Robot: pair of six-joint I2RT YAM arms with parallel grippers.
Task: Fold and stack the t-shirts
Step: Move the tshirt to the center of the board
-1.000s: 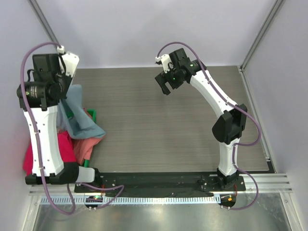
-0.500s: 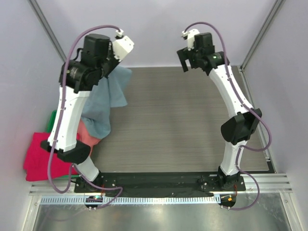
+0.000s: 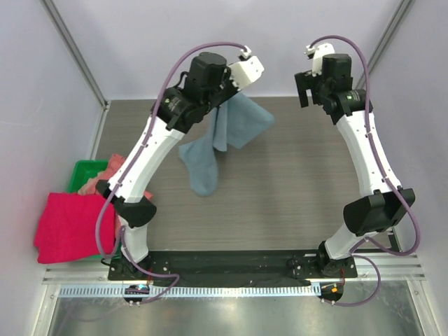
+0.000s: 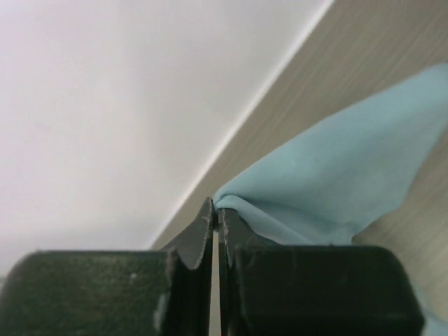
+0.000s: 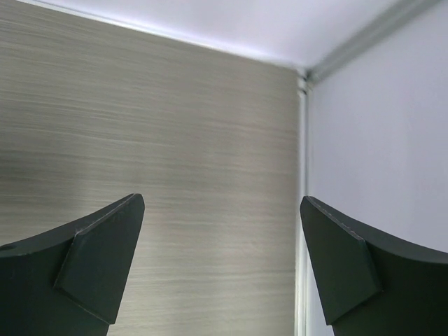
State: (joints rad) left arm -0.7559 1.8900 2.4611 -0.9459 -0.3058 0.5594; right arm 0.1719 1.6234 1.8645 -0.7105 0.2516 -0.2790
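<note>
At the far left, the bright pink shirt (image 3: 66, 227) lies in a loose heap against the near side of the green bin (image 3: 84, 168). The salmon shirt (image 3: 94, 183) is bunched in the bin. Both sit off the wood surface, likely waiting their turn, and neither looks folded.

The left arm reaches from its base up and across toward the far middle of the desk (image 3: 301, 189). Its gripper (image 4: 215, 210) is clenched on a pinch of the blue shirt (image 3: 227, 133). The wrist view shows the two fingers pressed together with a ridge of blue cloth caught between their tips. The grip takes only a small bit of fabric at an edge, so the shirt hangs free below in a long rumpled drape, one part toward the back and a narrower tail toward the front. Holding it high like this probably lets its own weight pull it open before it is laid out. I cannot tell whether the lowest tail touches the desk or hangs just above it. The shirt is now over the open middle of the desk, well apart from the bin, where there is room to spread it flat.

On the right, the other gripper (image 5: 221, 199) is released, with its fingers spread wide and nothing between them. It is held high near the far right corner, facing bare desk rather than the hanging shirt. That placement suits taking a second corner, so the cloth could be stretched between both arms.
</note>
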